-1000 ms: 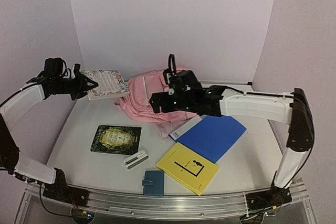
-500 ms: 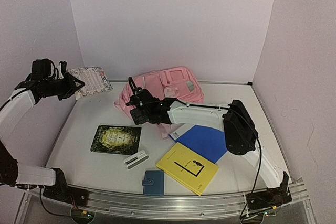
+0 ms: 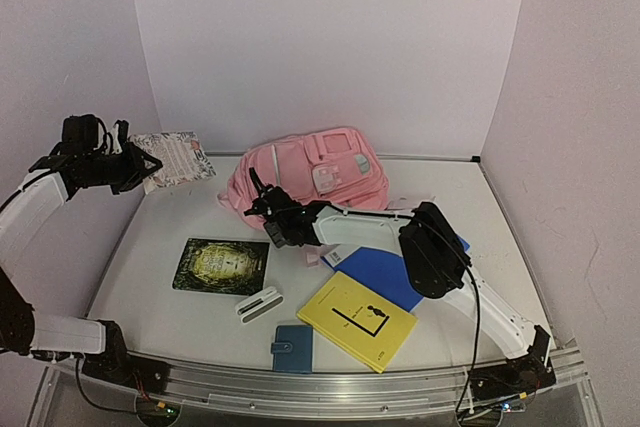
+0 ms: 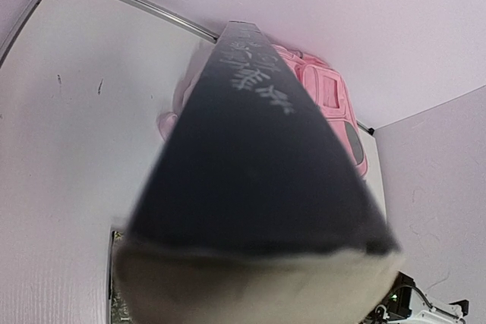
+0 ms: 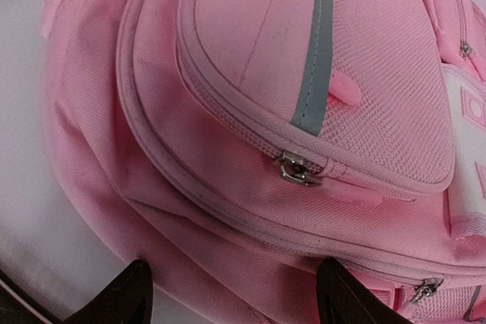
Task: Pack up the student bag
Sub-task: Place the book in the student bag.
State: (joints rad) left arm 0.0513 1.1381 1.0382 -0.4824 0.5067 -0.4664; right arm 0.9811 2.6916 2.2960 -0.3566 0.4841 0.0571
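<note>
**Left gripper gripped a book; right gripper stood open at the bag's edge**

The left gripper (image 3: 143, 164) was clamped on one edge of a floral book (image 3: 178, 157) and held it up near the table's far-left corner, its cover turned toward the top camera. In the left wrist view that book filled most of the frame as a dark wedge with pale lettering and hid the fingers. Beyond its far end lay part of the pink bag.

The right gripper (image 3: 262, 209) was low at the bag's near-left edge with its jaws apart. In the right wrist view only two dark fingertips (image 5: 125, 299) showed at the bottom of the frame, with pink fabric across the gap between them. Whether they touched the fabric could not be told. Just above them ran a closed zip with a metal pull (image 5: 296, 169), and a grey strip (image 5: 317, 51) crossed the pocket above it.

The bag (image 3: 325, 162) lay at the far middle of the table (image 3: 160, 237), near the back wall, front pockets up. The right arm reached it from the near right, its elbow above a blue folder (image 3: 415, 272). A yellow book (image 3: 357, 319) lay nearer the front edge, touching the folder's near side. A blue wallet (image 3: 292, 347) sat just left of the yellow book. A white case (image 3: 258, 304) and a green book (image 3: 222, 265) lay farther left, apart from the bag.
</note>
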